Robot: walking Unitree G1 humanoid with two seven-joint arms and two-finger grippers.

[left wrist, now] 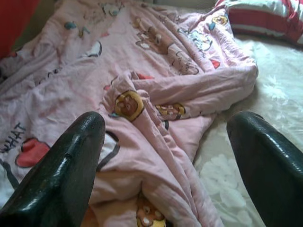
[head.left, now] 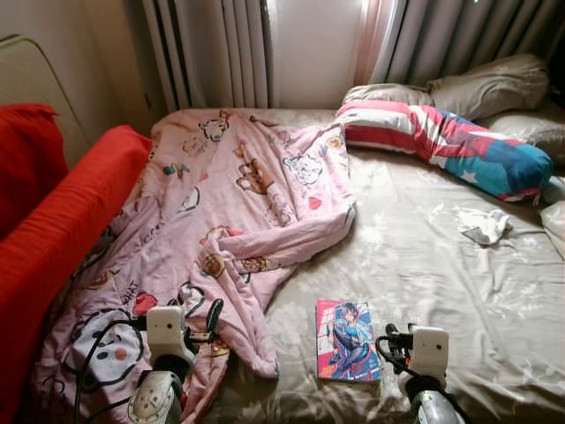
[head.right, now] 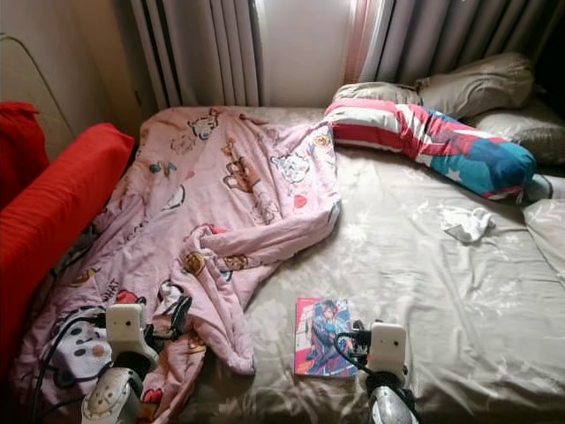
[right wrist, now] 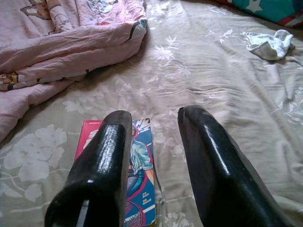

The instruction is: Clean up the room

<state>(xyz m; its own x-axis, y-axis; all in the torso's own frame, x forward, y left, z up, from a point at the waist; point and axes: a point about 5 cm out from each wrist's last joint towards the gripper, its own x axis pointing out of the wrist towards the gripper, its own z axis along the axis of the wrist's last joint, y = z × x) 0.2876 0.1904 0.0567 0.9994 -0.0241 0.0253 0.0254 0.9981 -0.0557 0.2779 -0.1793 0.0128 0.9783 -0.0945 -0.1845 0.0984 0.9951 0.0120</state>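
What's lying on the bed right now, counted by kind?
Blankets: 1, pink cartoon blanket
Long printed pillows: 1, striped body pillow
Plain pillows: 3 at the head, first, second, third
Books: 1, comic book
Small white cloths: 1, crumpled cloth
Total: 7

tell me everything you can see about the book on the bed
The book is a thin paperback with a glossy pink-red cover showing a blue-haired cartoon figure. It lies closed and flat, cover up, on the beige floral sheet near the bed's front edge, just right of the pink blanket without touching it. The right hand hovers open above it, one finger over the cover; contact cannot be told.
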